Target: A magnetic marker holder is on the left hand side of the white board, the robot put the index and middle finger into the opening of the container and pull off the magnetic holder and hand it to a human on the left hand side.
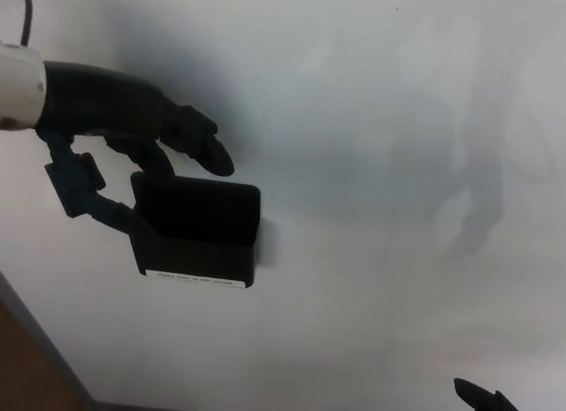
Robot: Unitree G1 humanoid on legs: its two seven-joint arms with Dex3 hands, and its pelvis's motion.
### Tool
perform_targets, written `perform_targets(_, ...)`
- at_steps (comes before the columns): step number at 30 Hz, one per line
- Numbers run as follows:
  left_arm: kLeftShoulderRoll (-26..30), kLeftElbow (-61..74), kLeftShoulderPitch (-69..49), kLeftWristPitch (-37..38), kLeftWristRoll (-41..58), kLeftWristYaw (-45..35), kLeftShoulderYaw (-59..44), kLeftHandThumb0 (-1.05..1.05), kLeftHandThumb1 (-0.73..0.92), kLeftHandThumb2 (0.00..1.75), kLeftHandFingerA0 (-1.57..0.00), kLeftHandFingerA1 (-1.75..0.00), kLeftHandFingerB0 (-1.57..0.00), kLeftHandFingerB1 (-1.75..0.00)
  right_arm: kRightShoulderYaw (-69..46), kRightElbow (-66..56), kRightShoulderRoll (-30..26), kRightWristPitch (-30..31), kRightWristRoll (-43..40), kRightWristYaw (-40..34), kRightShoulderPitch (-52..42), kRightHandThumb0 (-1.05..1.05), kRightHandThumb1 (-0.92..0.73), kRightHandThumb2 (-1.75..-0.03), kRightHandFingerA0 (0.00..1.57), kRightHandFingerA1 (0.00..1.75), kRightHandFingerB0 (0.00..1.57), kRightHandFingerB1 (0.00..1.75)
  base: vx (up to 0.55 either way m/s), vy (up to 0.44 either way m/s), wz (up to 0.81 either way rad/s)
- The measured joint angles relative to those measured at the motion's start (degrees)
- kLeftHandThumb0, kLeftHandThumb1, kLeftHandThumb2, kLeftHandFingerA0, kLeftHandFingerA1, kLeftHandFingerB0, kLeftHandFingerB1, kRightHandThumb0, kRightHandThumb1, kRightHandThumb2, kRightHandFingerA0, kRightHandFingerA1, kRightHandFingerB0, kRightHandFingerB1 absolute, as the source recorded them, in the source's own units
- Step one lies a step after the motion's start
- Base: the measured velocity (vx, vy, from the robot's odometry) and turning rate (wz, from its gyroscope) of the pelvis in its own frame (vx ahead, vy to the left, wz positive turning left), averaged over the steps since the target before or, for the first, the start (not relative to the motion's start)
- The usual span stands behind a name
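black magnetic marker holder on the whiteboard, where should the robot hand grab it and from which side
Probably by its open top edge, coming from above. The black box-shaped magnetic marker holder sits flat against the white whiteboard with its opening facing up, so fingers can hook inside and pull outward. The left robot hand is just above it, fingers angled down towards that rim.

dim, flat light on a grey-white board (pixel 371 278)

soft shadow spreads above and behind the left hand (pixel 124 133); black holder (pixel 199 234) shows little detail; faint smudgy reflections at right; slightly soft overall.
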State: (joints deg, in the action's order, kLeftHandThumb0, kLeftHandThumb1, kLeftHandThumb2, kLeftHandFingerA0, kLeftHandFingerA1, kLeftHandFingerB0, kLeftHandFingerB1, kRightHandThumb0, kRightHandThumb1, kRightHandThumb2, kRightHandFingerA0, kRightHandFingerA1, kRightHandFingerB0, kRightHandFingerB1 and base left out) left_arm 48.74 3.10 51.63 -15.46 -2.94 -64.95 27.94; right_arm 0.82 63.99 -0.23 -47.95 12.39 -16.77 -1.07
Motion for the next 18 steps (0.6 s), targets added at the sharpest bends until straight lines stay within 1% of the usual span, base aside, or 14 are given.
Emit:
perform_targets(6, -0.17, -2.14, 3.25, -2.89, -0.01, -5.5, 2.67, -0.76, 0.49, 0.81, -0.2, -0.44, -0.11, -0.37, 0.05, 0.73, -0.01, -0.15, 0.42, -0.82, 0.31, -0.56, -0.54, -0.84, 0.55, 0.56, 0.36, 0.48, 0.0, 0.0, 0.0)
perform_targets(7, -0.27, -2.56, 3.76, -3.68, -0.02, -6.72, 3.28, -0.78, 0.5, 0.83, -0.2, -0.45, -0.09, -0.37, 0.07, 0.86, -0.02, -0.19, 0.53, -1.05, 0.42, -0.55, -0.54, -0.84, 0.54, 0.56, 0.36, 0.48, 0.0, 0.0, 0.0)
perform_targets(8, -0.36, -2.77, 4.0, -4.19, -0.04, -7.41, 3.62, -0.78, 0.5, 0.81, -0.17, -0.43, -0.09, -0.36, 0.06, 0.91, -0.02, -0.21, 0.59, -1.2, 0.48, -0.56, -0.54, -0.84, 0.55, 0.56, 0.37, 0.49, 0.0, 0.0, 0.0)
perform_targets(11, -1.07, -3.49, 4.69, -6.86, -0.22, -10.5, 5.39, -0.78, 0.51, 0.82, -0.18, -0.44, -0.08, -0.36, 0.1, 1.29, -0.17, -0.62, 0.84, -2.07, 0.79, -0.56, -0.54, -0.84, 0.55, 0.56, 0.37, 0.49, 0.0, 0.0, 0.0)
perform_targets(12, -1.38, -3.6, 4.69, -7.94, -0.32, -11.49, 5.95, -0.38, 0.3, 0.92, -0.02, -0.48, 0.0, -0.48, 0.18, 1.43, -0.25, -0.85, 0.98, -2.5, 0.83, -0.56, -0.54, -0.84, 0.56, 0.56, 0.39, 0.49, 0.0, 0.0, 0.0)
perform_targets(16, -1.96, -4.05, 4.58, -9.77, -0.78, -13.26, 6.77, -0.38, 0.31, 0.94, -0.02, -0.48, 0.0, -0.48, 0.42, 1.85, -0.4, -1.34, 1.51, -3.5, 0.84, -0.56, -0.54, -0.84, 0.57, 0.57, 0.4, 0.5, 0.0, 0.0, 0.0)
perform_targets(17, -2.05, -4.18, 4.51, -9.82, -0.9, -13.35, 6.88, -0.82, 0.56, 0.89, -0.29, -0.51, -0.04, -0.27, 0.44, 1.91, -0.4, -1.39, 1.57, -3.59, 0.85, -0.56, -0.54, -0.85, 0.57, 0.57, 0.42, 0.5, 0.0, 0.0, 0.0)
perform_targets(18, -2.19, -4.36, 4.35, -9.85, -1.11, -13.47, 7.06, -0.81, 0.56, 0.9, -0.34, -0.52, -0.04, -0.25, 0.48, 1.96, -0.4, -1.45, 1.65, -3.7, 0.86, -0.52, -0.65, -0.6, 0.65, 0.45, 0.49, 0.39, 0.0, 0.0, 0.0)
